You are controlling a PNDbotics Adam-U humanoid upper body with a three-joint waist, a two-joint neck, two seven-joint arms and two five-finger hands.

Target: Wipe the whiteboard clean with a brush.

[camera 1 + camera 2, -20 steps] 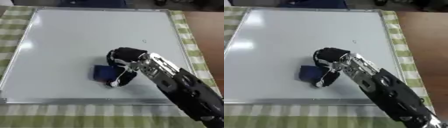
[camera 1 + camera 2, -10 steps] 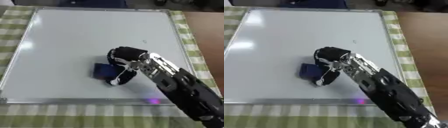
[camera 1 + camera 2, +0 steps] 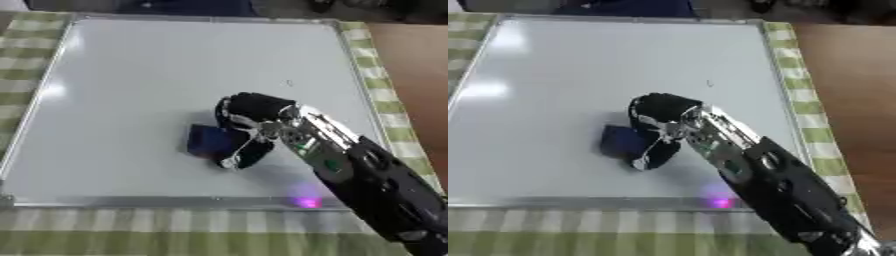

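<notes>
As we read the two head views, we record the scene from largest item to smallest.

Cloth: one green-and-white checked tablecloth (image 3: 175, 230) lies under the work and shows on the near, left and right sides.

Whiteboard: one whiteboard (image 3: 149, 75) with a metal frame lies flat on the cloth. Its surface looks almost clean. We see one small dark mark (image 3: 290, 83) toward the right, well apart from the brush.

Arm and hand: one arm comes in from the lower right. We see one right hand (image 3: 254, 112), with fingers curled down over the brush and the thumb reaching below it. We judge it to have hold of the brush. No left hand shows in either view.

Brush: one dark blue block, the brush (image 3: 210, 140), sits flat on the board in the lower middle, just left of the hand and touching it.

Light: one small purple glow (image 3: 306, 201) shows on the near frame, beside the arm. We cannot tell its source.

Risk, mark missed: the mark lies up and to the right, so a stroke kept low would leave it.

Risk, brush slipping: most of the block sits outside the fingers, so a sideways push could twist it free.

Risk, board shifting: nothing visibly holds the board, so a hard stroke could slide it on the cloth.
</notes>
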